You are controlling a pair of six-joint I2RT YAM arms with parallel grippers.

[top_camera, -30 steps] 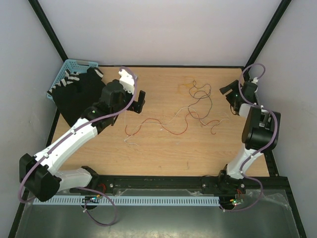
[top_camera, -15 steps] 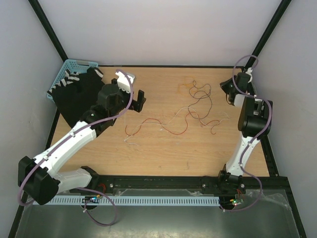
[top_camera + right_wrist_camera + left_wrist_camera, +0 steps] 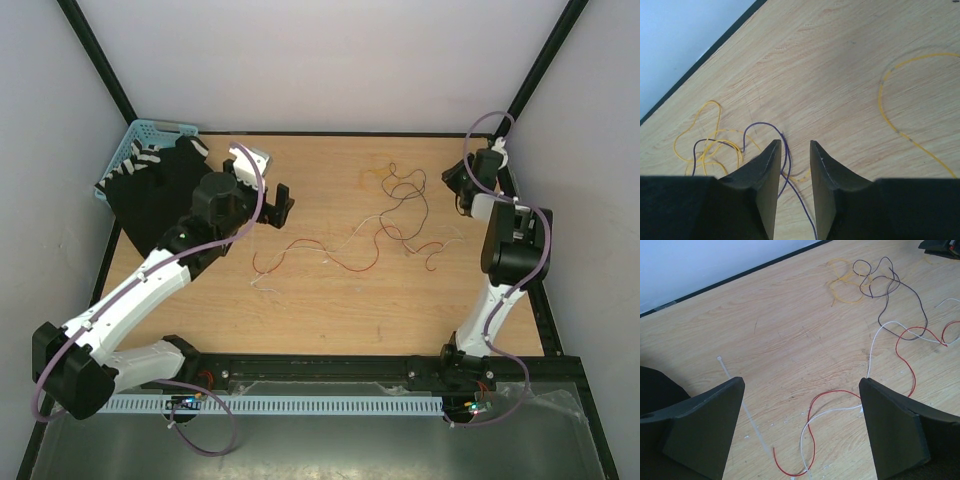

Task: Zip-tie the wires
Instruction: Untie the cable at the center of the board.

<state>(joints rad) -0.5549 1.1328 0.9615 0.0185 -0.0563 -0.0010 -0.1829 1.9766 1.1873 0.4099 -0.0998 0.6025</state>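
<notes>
Lying in the middle of the wooden table (image 3: 450,300), the wires (image 3: 385,225) make a loose tangle of red, whitish, dark and yellow strands. One red loop and a whitish strand reach toward the left side.

The left gripper (image 3: 280,205) is above the table, left of this tangle. In its wrist view the left gripper (image 3: 802,385) has its two black fingers (image 3: 705,425) wide apart, and nothing is between them. The zip tie (image 3: 747,415) shows in this view as a thin white strip flat on the wood. It is just beside the left finger and partly hidden behind it, and it does not touch the wires (image 3: 860,285).

The right gripper (image 3: 455,185) is near the far right corner, beside the right end of the tangle. In its wrist view the right gripper (image 3: 795,143) has only a narrow gap between the fingers. A dark strand (image 3: 762,123) passes through this gap, but I cannot tell if the fingers touch it. A separate yellow strand (image 3: 880,100) curves on the wood to the right.

A blue basket (image 3: 140,140) and a black cloth (image 3: 150,200) are at the far left corner.
</notes>
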